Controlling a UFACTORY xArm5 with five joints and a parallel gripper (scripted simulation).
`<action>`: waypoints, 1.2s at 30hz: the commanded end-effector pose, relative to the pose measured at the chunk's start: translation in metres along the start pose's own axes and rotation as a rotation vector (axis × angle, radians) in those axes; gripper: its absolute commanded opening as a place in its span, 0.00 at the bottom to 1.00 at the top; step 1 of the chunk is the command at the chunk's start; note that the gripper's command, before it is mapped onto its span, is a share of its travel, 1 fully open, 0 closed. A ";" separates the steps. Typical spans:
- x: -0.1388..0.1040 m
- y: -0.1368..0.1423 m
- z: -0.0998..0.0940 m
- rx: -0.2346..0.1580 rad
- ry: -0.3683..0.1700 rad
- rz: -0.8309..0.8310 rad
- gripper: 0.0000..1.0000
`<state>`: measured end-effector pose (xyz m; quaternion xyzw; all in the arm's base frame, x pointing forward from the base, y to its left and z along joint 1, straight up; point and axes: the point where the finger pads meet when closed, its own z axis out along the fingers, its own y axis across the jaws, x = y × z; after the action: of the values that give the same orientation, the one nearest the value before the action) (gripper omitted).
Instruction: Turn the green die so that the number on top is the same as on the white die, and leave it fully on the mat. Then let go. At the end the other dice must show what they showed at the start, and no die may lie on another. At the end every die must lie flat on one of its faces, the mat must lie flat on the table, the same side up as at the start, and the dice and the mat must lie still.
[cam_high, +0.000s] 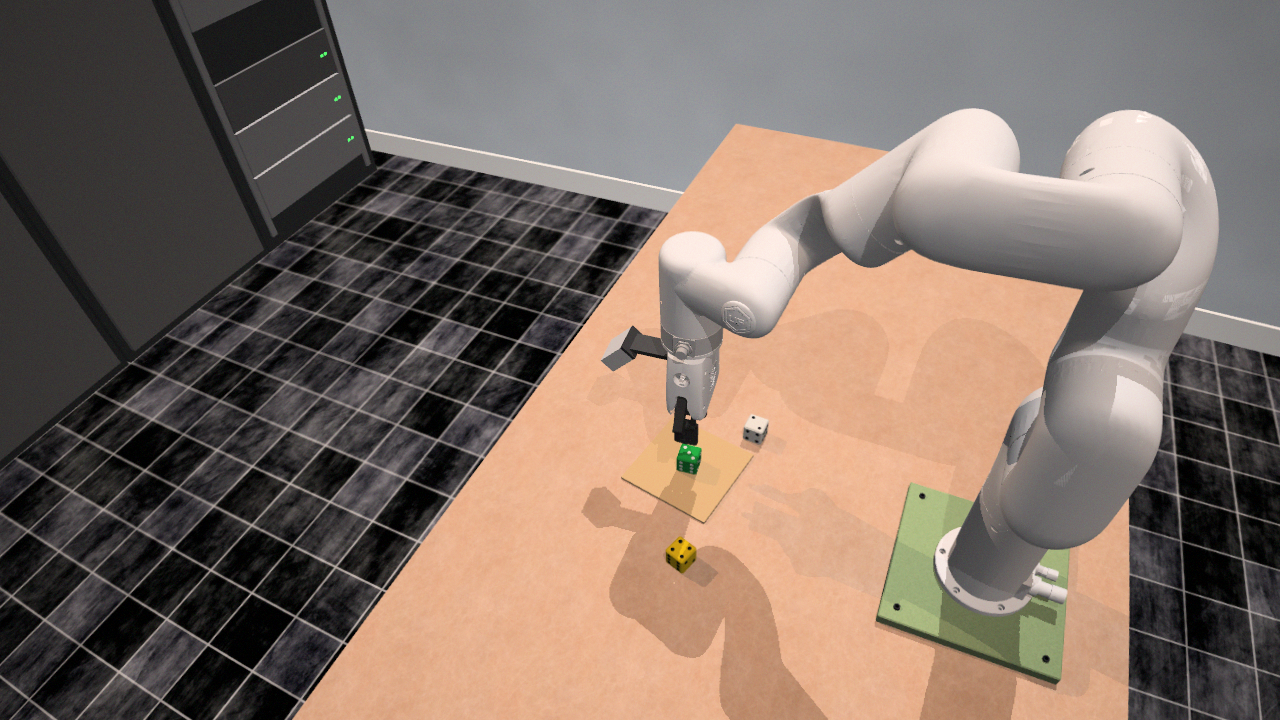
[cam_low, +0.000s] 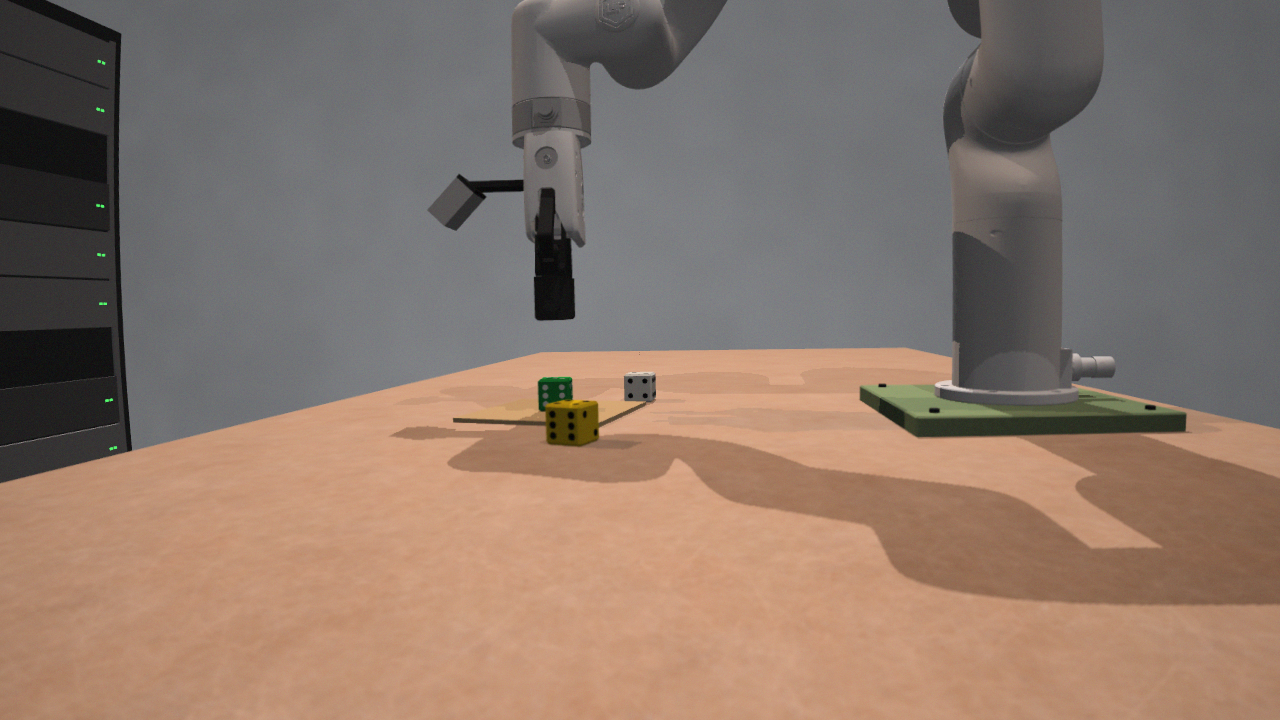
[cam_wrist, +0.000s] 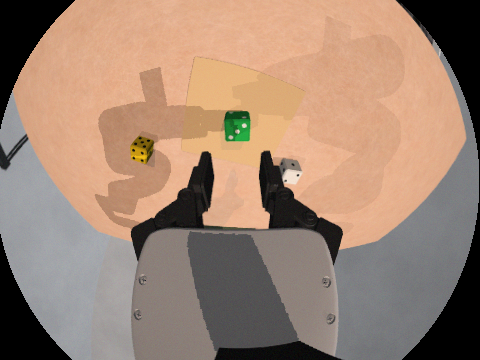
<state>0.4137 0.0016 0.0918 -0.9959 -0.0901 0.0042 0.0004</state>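
Fingers (cam_low: 554, 308) apart above green die (cam_low: 554, 391)

Tan tabletop (cam_high: 554, 573) carries thin mat (cam_high: 716, 488) w/ green die (cam_high: 688, 459) on it; white die (cam_high: 755, 429) just off mat's far-right; yellow die (cam_high: 681, 555) nearer; green base plate (cam_high: 913, 573) at right.

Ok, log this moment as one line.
phase: approach | gripper: open, empty, above green die | green die: flat on mat | white die, yellow die: off mat
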 end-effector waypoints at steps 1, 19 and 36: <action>0.001 0.000 0.002 -0.001 0.004 0.000 0.47; 0.002 0.001 0.026 -0.001 0.004 0.000 0.47; 0.002 0.001 0.045 -0.001 0.004 0.000 0.47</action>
<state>0.4137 0.0008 0.0492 -0.9959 -0.0902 0.0040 0.0003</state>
